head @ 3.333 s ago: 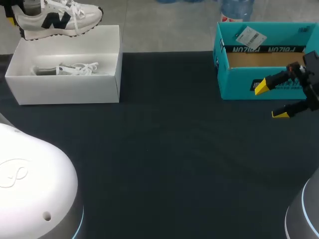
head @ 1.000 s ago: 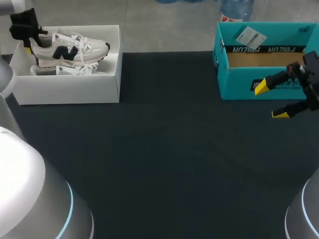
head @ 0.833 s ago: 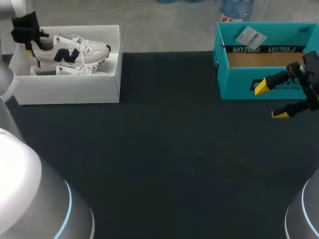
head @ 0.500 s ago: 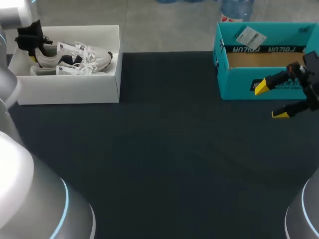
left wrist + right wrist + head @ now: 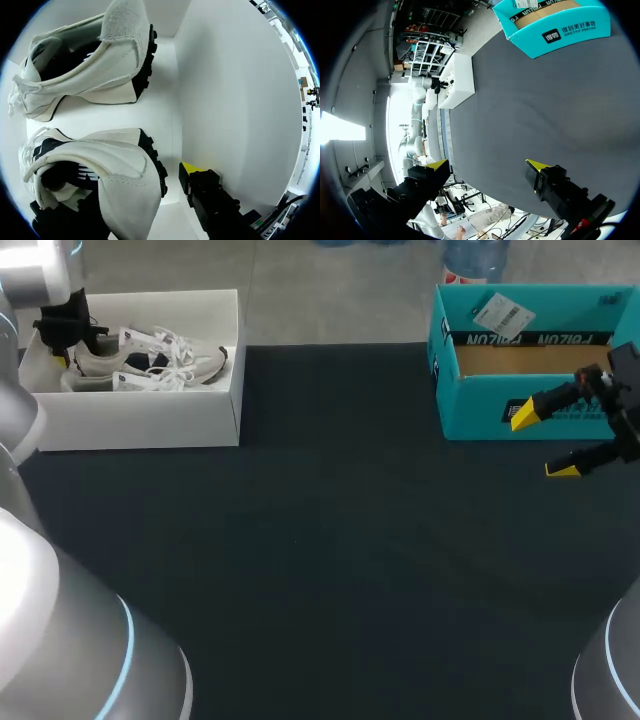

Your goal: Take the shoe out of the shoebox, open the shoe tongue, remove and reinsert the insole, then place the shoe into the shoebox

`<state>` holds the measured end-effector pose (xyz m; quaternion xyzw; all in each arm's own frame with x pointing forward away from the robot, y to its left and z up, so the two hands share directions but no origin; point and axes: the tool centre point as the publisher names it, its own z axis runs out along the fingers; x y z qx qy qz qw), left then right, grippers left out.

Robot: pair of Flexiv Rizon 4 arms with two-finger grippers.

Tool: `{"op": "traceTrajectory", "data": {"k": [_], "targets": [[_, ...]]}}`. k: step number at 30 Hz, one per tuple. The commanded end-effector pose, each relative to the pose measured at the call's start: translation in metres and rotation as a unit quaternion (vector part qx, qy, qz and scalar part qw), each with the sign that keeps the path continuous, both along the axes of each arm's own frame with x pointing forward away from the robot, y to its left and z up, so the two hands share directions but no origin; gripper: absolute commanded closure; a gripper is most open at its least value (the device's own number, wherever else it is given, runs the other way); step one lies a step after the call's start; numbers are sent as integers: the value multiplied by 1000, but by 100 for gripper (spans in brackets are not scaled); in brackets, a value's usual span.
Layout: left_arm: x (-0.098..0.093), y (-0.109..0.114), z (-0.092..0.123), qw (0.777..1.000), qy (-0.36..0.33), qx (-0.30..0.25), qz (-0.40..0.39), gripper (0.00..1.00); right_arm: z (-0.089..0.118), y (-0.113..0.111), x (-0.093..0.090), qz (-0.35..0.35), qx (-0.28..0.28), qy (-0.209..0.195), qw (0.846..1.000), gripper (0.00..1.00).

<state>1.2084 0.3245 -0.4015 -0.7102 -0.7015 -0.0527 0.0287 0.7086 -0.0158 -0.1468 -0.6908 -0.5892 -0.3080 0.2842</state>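
The left arm (image 5: 60,640), grey-white with a blue light ring, fills the near left corner and runs up the left side to the far corner; there its black left gripper (image 5: 62,332) points downward, set low; the right arm (image 5: 610,680) comes in at the right edge; the right gripper (image 5: 542,442) points toward the left, its yellow fingertips (image 5: 522,416) spread wide apart.

Shoebox (image 5: 140,425) — white, open-topped — stands at the table's far left corner. Shoe (image 5: 150,352) — white, dark side mark, white laces — sits inside by the rear wall, toe toward the box's right end, just beside a second shoe (image 5: 125,382).
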Motion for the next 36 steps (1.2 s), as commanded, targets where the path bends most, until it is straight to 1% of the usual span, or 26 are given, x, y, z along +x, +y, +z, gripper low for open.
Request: {"op": "traceTrajectory", "data": {"k": [1, 5, 6, 10, 15, 16, 17, 19, 22, 24, 25, 27, 29, 31, 35, 36], "targets": [[9, 0, 12, 999, 51, -11, 10, 0, -1, 0, -1, -1, -1, 0, 1000, 0], [1, -7, 38, 998, 49, -26, 20, 0, -1, 0, -1, -1, -1, 0, 1000, 0], [-1, -9, 42, 998, 51, -25, 26, 0, -1, 0, -1, -1, -1, 0, 1000, 0], [-7, -17, 73, 995, 43, -45, 73, 0, -1, 0, -1, -1, -1, 0, 1000, 0], [-13, -20, 110, 992, 38, -48, 113, 0, -1, 0, -1, -1, -1, 0, 1000, 0], [-15, -20, 117, 991, 38, -58, 111, 0, -1, 0, -1, -1, -1, 0, 1000, 0], [-16, -20, 122, 991, 36, -52, 117, 0, -1, 0, -1, -1, -1, 0, 1000, 0], [-18, -20, 136, 989, 28, -62, 130, 0, -1, 0, -1, -1, -1, 0, 1000, 0], [-20, -20, 150, 985, 12, -58, 163, 0, -1, 0, -1, -1, -1, 0, 1000, 0], [-19, -19, 158, 979, 14, -69, 189, 0, -1, 0, -1, -1, -1, 0, 1000, 0], [-19, -19, 161, 977, 4, -60, 204, 0, -1, 0, -1, -1, -1, 0, 1000, 0], [-18, -17, 167, 971, 14, -64, 230, 0, -1, 0, -1, -1, -1, 0, 1000, 0], [-17, -16, 171, 963, 3, -64, 260, 0, -1, 0, -1, -1, -1, 0, 1000, 0], [-18, -15, 176, 961, 8, -66, 270, 0, -1, 0, -1, -1, -1, 0, 1000, 0], [-19, -13, 184, 951, -14, -61, 303, 0, -1, 0, -1, -1, -1, 0, 1000, 0], [-20, -13, 185, 952, -12, -59, 299, 0, -1, 0, -1, -1, -1, 0, 1000, 0]]}}
